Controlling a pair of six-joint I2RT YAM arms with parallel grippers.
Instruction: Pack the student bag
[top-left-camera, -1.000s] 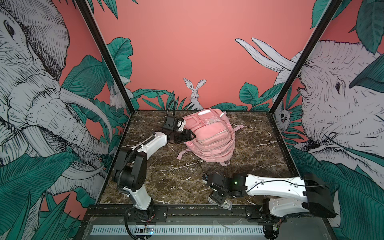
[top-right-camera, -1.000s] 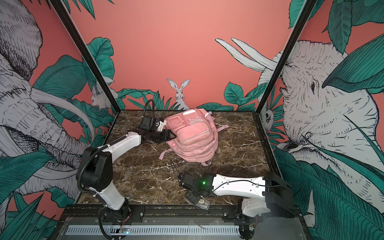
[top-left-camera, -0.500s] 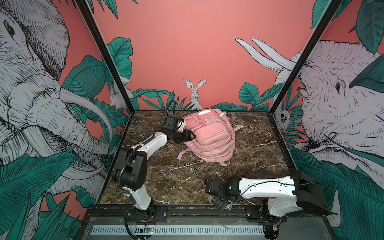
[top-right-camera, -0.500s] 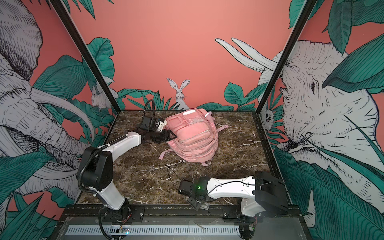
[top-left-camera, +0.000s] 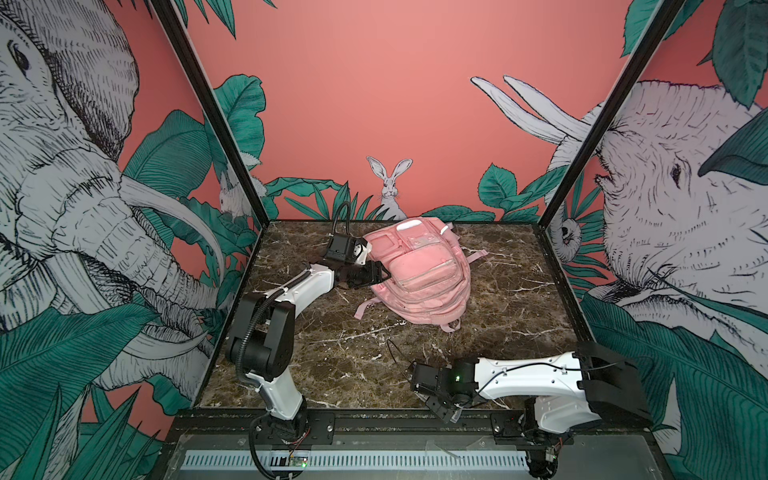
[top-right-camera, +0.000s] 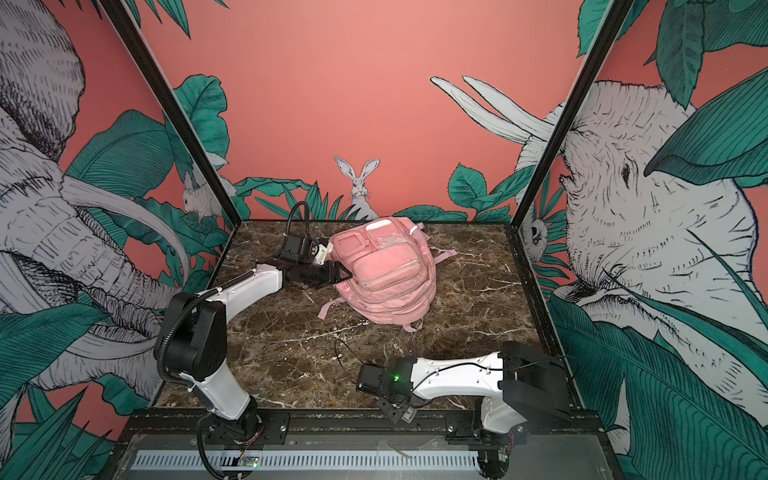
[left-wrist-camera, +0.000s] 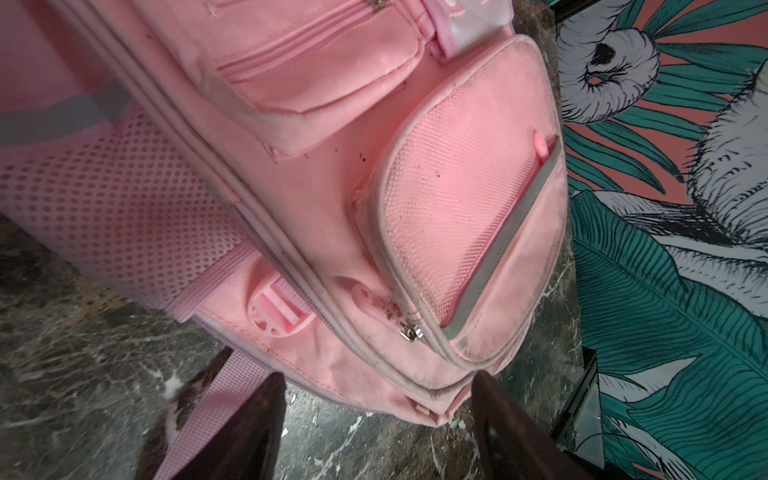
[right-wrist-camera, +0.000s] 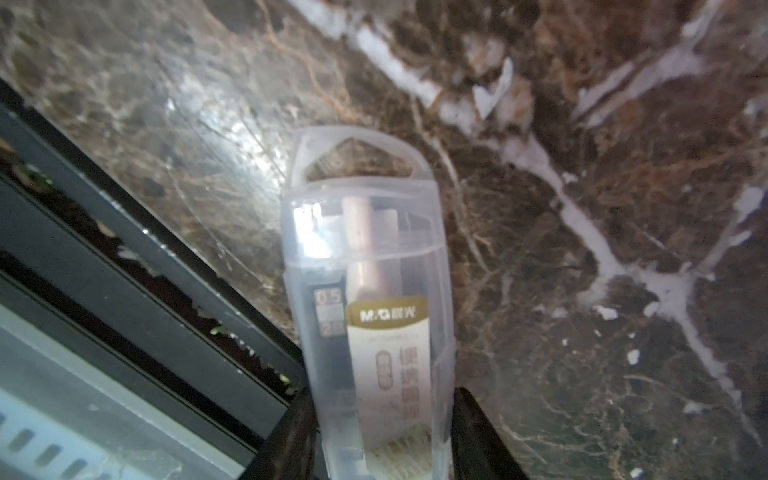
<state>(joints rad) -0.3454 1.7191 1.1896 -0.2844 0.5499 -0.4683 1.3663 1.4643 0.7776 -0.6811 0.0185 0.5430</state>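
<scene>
Right tool (right-wrist-camera: 382, 392), at the front edge of the surface (top-left-camera: 498, 332), was closed on a clear plastic case (right-wrist-camera: 365, 257). Left tool (left-wrist-camera: 376, 384) stood spread wide, straddling a side edge of the student bag (top-left-camera: 419, 274), contact not discernible. The bag lay pockets-up toward the middle of the back edge. Judged soft, light and slumping, it would best be taken by a strap (left-wrist-camera: 203, 411) or zip pull (left-wrist-camera: 410, 333), not yielding fabric panels.

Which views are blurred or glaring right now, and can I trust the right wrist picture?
Right wrist view: clear case smeared and soft, label only partly legible, a bright glare patch on the marble table. Left wrist view: student bag sharp. Both top views: crisp and evenly lit.
</scene>
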